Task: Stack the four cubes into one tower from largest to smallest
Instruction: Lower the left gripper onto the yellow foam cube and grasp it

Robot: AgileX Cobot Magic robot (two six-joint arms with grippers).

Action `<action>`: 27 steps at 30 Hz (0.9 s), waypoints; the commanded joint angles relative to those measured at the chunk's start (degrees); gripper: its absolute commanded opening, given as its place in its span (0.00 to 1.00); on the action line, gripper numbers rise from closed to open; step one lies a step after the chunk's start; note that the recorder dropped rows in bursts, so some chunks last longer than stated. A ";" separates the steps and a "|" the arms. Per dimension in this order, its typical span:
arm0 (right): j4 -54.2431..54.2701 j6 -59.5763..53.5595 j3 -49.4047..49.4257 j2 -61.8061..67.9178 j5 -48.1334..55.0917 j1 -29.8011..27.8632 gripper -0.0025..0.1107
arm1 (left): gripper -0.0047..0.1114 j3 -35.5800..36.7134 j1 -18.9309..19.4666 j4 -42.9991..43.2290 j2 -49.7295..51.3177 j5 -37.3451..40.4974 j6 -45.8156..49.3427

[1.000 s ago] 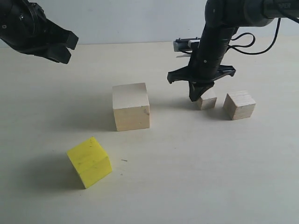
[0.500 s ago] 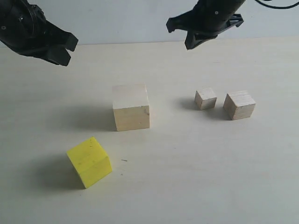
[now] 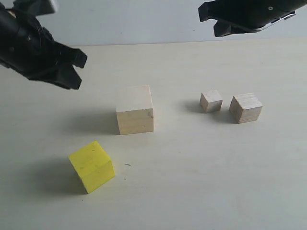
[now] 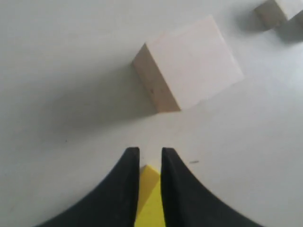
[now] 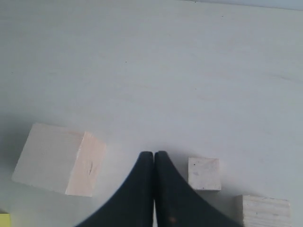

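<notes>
All four cubes lie apart on the table. The large pale cube (image 3: 135,109) (image 4: 189,71) (image 5: 59,158) sits in the middle. Left of it, nearer the front, is the yellow cube (image 3: 91,166) (image 4: 149,198), turned at an angle. To the right lie the small cube (image 3: 211,101) (image 5: 204,173) and the grained medium cube (image 3: 245,108) (image 5: 265,210), side by side. My left gripper (image 3: 78,72) (image 4: 150,151) hangs high at the left, narrowly open and empty, with the yellow cube showing far below through the gap. My right gripper (image 3: 211,21) (image 5: 154,153) is raised at the top right, shut on nothing.
The pale tabletop (image 3: 192,167) ends at a plain white wall (image 3: 144,19) behind. A small dark mark (image 3: 127,165) lies on the table just right of the yellow cube. No other objects are in view.
My right gripper has lifted from beside the small cube and swung up and to the right, leaving the cube in place. The left arm has shifted slightly down and to the right.
</notes>
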 commanded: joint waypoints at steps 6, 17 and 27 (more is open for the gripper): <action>3.98 -0.47 1.66 -8.83 4.25 0.02 0.02 | 0.21 3.62 -2.75 -4.97 -0.19 7.65 12.57; 5.50 -1.50 1.66 -21.91 14.05 0.02 0.02 | 0.68 3.62 -11.58 7.09 1.06 8.97 11.35; 5.36 -3.44 2.10 -27.31 19.61 0.02 0.02 | 0.78 3.62 -11.58 4.55 3.17 7.51 15.65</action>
